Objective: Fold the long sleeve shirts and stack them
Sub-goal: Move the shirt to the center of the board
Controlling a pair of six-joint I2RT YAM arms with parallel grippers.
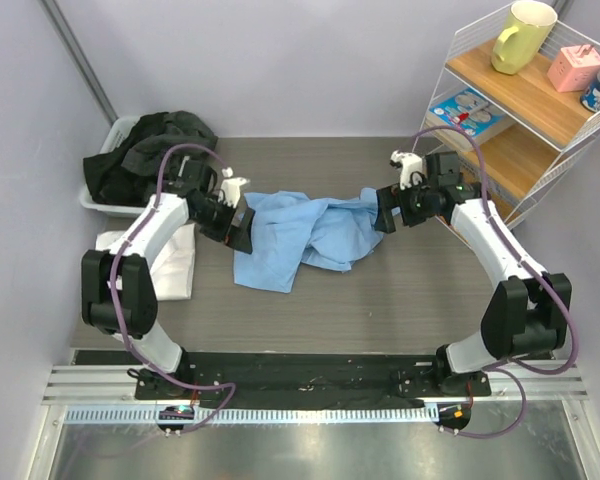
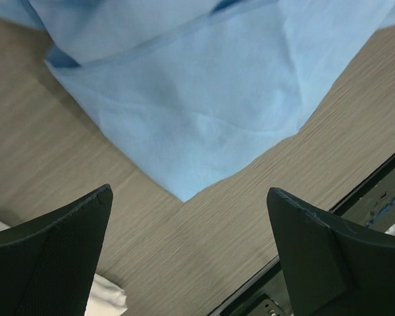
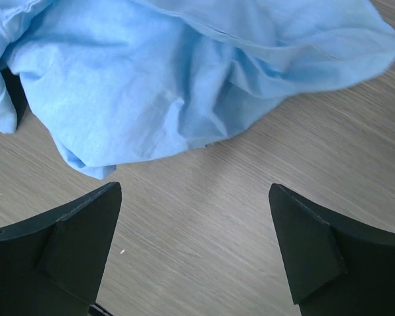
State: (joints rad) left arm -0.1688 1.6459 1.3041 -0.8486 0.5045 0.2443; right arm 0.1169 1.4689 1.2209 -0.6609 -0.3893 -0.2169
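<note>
A light blue shirt (image 1: 300, 235) lies crumpled across the middle of the table. Its corner (image 2: 184, 118) points toward my left gripper (image 2: 189, 197), which stands open just off the cloth with nothing between its fingers. In the top view that left gripper (image 1: 242, 225) sits at the shirt's left edge. My right gripper (image 1: 383, 212) is at the shirt's right edge, open and empty, with the bunched blue cloth (image 3: 164, 85) just beyond its fingertips (image 3: 112, 197). A white shirt (image 1: 170, 255) lies folded at the left of the table, beside the left arm.
A white bin (image 1: 105, 160) with dark clothes (image 1: 155, 150) stands at the back left. At the right stands a wire and wood shelf (image 1: 525, 110) with a yellow mug (image 1: 522, 35), a pink box (image 1: 575, 65) and a booklet (image 1: 470, 112).
</note>
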